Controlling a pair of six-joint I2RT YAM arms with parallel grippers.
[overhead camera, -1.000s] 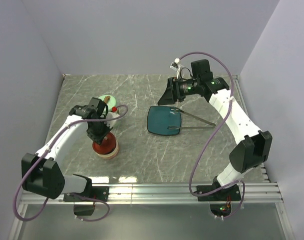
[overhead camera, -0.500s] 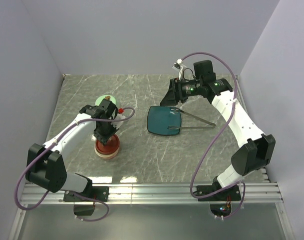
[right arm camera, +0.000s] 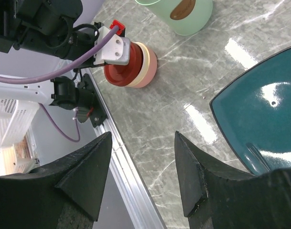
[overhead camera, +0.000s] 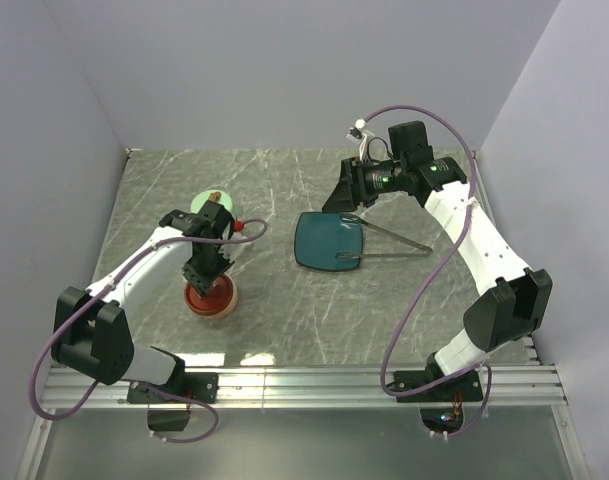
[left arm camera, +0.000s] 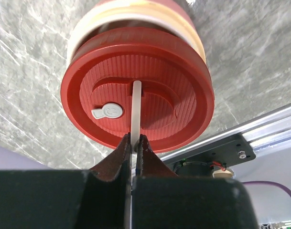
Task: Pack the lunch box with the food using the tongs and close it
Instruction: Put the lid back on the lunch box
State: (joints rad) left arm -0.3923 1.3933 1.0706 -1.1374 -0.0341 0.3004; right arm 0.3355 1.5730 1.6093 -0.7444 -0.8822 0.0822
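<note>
**Desk:** Entry check. Left end effector?

**Op:** I read the left gripper [left arm camera: 134, 139] as pinched tight on the thin white tab [left arm camera: 136, 102] that stands up from the middle of the dark-red lid [left arm camera: 169, 81]. The tab sits between both fingertips, with no gap on either side.

**Desk:** Lid position?

**Op:** It is over the cream bowl [right arm camera: 145, 61] and meets its rim, as far as I can see from the right wrist view. I cannot tell whether it is fully seated. The bowl stands upright at 8 o'clock on the table [overhead camera: 284, 320].

**Desk:** The other container?

**Op:** I log the mint-green pot [right arm camera: 193, 24] at 12 o'clock from the bowl, near it but not touching. Its top is uncovered and a brown piece [right arm camera: 183, 9] shows inside.

**Desk:** Right side?

**Op:** The right gripper [right arm camera: 143, 138] has its jaws spread wide, with only table showing between them. It hangs above the 12 o'clock edge of the teal plate [overhead camera: 329, 241], apart from it.

**Desk:** Tool?

**Op:** The tongs [overhead camera: 396, 235] lie flat at 3 o'clock from the plate. Their tips are at the plate's edge and the joined end points to 3 o'clock. Neither gripper touches them.
</note>
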